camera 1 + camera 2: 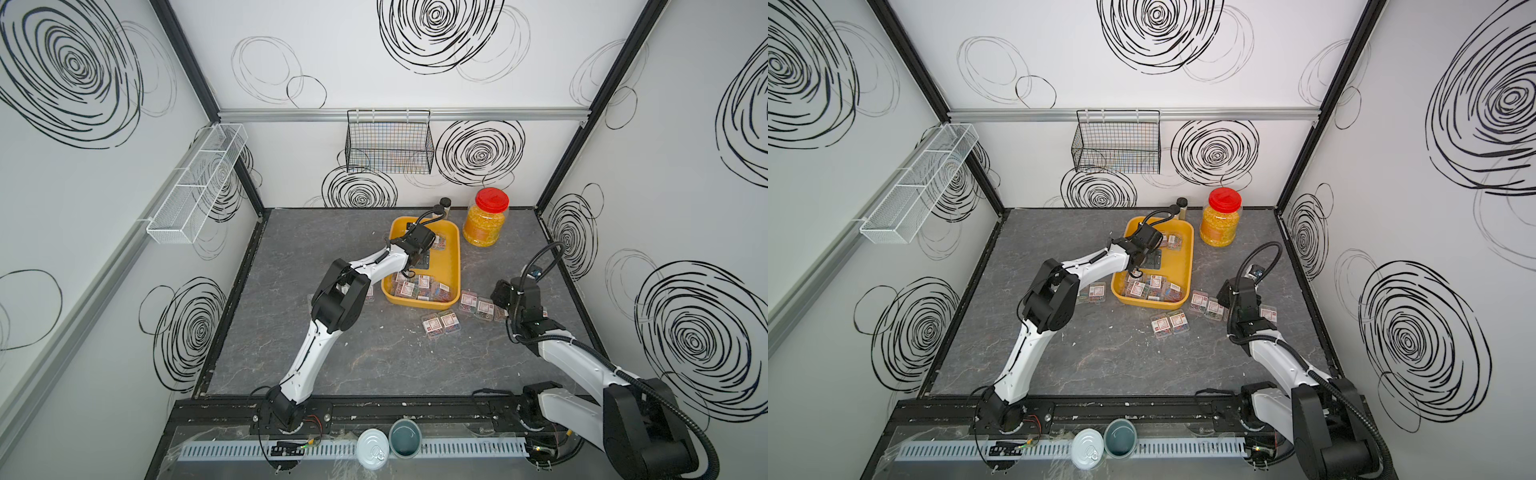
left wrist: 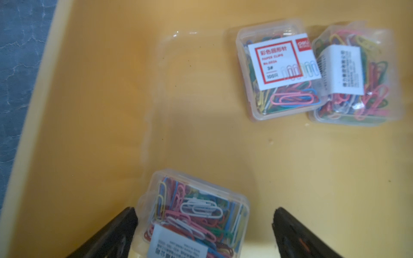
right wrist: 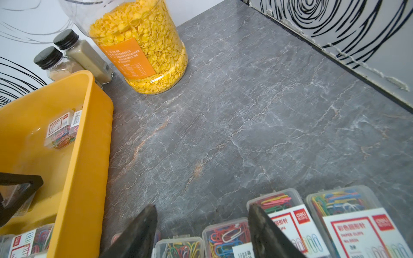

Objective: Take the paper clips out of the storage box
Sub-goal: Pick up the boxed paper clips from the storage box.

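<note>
Left gripper [image 2: 204,210], jaws wide apart, straddles a case of paper clips [image 2: 192,212] inside the yellow tray [image 2: 89,134]; right gripper [image 3: 202,206], jaws apart, hovers over others just outside it.

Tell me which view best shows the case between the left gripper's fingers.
Left wrist: the case sits large inside the open left gripper, clips distinct. In both top views the left arm covers it. Right wrist shows at most a sliver behind a finger.

Red-lidded jar of yellow flakes [image 1: 485,220] beside two black-capped bottles [image 3: 74,53]; black wire basket [image 1: 388,143] on the wall.
</note>
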Controlling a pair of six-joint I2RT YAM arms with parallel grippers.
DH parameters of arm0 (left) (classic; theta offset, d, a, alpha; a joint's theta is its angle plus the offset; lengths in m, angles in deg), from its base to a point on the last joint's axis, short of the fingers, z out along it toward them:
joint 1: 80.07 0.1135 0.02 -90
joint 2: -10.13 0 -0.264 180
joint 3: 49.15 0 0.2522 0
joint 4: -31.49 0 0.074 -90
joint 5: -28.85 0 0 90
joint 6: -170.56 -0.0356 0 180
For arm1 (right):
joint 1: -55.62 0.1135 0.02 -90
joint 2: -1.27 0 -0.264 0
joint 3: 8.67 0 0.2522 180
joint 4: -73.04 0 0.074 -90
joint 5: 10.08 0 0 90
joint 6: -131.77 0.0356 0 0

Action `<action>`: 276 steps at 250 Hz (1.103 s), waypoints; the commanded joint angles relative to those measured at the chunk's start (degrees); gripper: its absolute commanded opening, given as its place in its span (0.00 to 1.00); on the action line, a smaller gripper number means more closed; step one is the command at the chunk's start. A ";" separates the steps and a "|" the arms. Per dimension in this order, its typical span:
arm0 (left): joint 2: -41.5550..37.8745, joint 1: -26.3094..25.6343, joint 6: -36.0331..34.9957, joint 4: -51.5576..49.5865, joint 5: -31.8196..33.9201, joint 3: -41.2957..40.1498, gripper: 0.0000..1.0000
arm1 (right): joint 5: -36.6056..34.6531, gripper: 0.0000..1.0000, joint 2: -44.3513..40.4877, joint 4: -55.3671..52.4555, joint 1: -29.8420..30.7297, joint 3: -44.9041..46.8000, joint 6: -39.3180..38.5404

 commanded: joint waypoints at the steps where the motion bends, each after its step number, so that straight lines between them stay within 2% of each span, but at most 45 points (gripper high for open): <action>1: 2.67 0.43 0.12 -5.07 4.08 0.06 0.99 | -1.50 0.68 0.58 1.76 0.60 -0.13 -0.67; 33: 2.67 -0.91 -0.41 -5.48 8.33 0.21 0.99 | -2.12 0.68 1.31 1.69 1.18 -0.63 -0.81; 97: 4.55 0.63 -1.22 -4.16 2.38 1.67 0.99 | -3.27 0.68 2.10 1.54 2.13 -1.18 -1.19; 168: 4.42 0.85 -2.01 -5.73 0.68 4.15 1.00 | -3.61 0.68 2.83 1.44 2.60 -1.62 -1.39; 224: -1.58 -1.48 -2.73 -4.24 4.10 1.98 0.99 | -3.90 0.69 2.95 1.54 2.95 -1.71 -1.53; 276: 0.70 -1.48 -2.87 -7.92 7.04 6.02 0.99 | -3.73 0.69 2.43 1.71 3.00 -1.31 -1.74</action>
